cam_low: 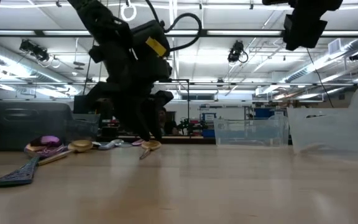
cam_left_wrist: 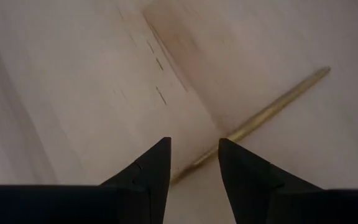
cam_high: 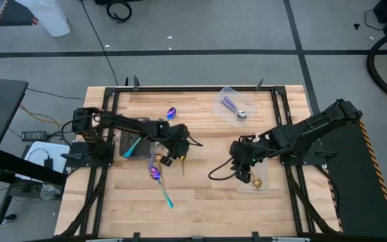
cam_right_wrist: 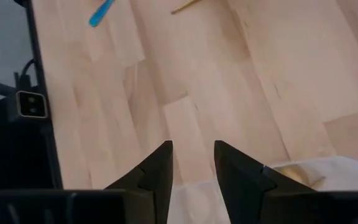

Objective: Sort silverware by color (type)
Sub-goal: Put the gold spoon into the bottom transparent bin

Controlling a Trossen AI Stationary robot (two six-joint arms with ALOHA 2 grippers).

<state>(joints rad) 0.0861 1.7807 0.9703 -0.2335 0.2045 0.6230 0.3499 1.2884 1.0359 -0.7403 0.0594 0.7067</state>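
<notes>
A gold spoon (cam_high: pixel 183 166) lies flat on the wood; its thin handle (cam_left_wrist: pixel 272 104) runs between my left gripper's (cam_left_wrist: pixel 194 155) open fingers, and I cannot tell if they touch it. In the low view this gripper (cam_low: pixel 146 140) points down at the spoon. My right gripper (cam_high: pixel 242 173) is open and hovers beside a clear container (cam_high: pixel 259 180) holding a gold spoon (cam_right_wrist: pixel 300 173). A purple-blue spoon with a teal handle (cam_high: pixel 160 183) lies on the table, and another (cam_high: pixel 171 112) sits near the far edge. A lilac-handled spoon (cam_high: pixel 234 107) lies in a second clear container.
A dark grey tray (cam_high: pixel 127 149) beside the left arm holds a teal-handled spoon (cam_high: pixel 132 144). The second clear container (cam_high: pixel 220 95) stands near the far edge. Bare wood (cam_high: pixel 207 141) stretches between the two arms. A black frame (cam_high: pixel 193 88) borders the table.
</notes>
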